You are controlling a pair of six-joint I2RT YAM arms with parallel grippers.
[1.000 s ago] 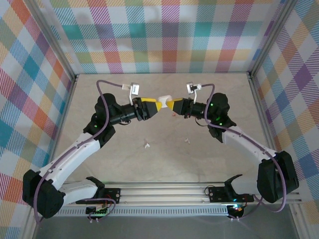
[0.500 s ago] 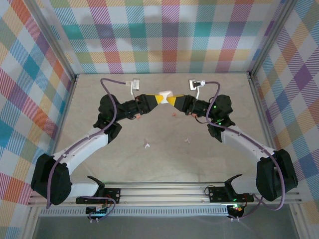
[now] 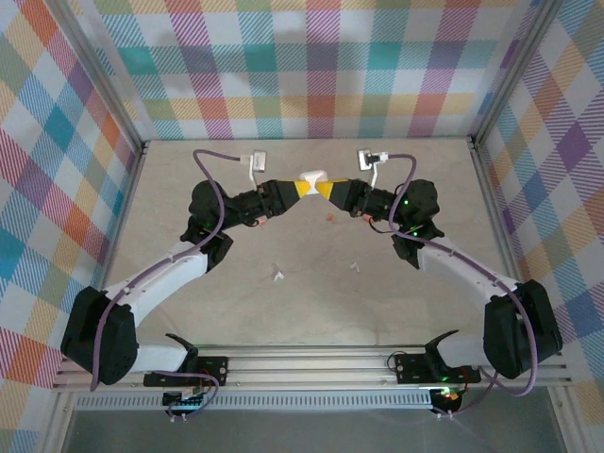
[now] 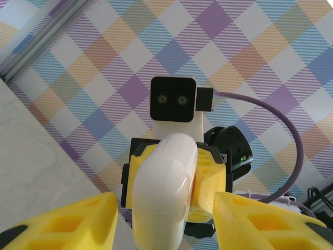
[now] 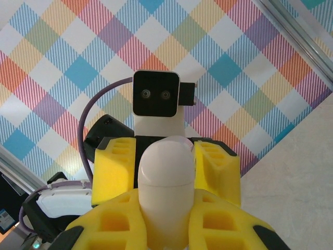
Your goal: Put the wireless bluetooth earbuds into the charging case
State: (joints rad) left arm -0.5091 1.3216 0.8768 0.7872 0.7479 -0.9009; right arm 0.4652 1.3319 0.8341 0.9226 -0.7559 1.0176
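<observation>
Between the left fingers (image 4: 57, 224), right fingers (image 5: 223, 224) clamp the charging case (image 5: 165, 182).

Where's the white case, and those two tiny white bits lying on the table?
white case (image 3: 312, 177), top view, its middle.
left white earbud (image 3: 278, 276), top view, its middle.
right white earbud (image 3: 356, 267), top view, its middle.

The closed white pebble-shaped charging case (image 3: 312, 177) is held aloft; two white earbuds (image 3: 278, 276) lie apart, nearer.
</observation>
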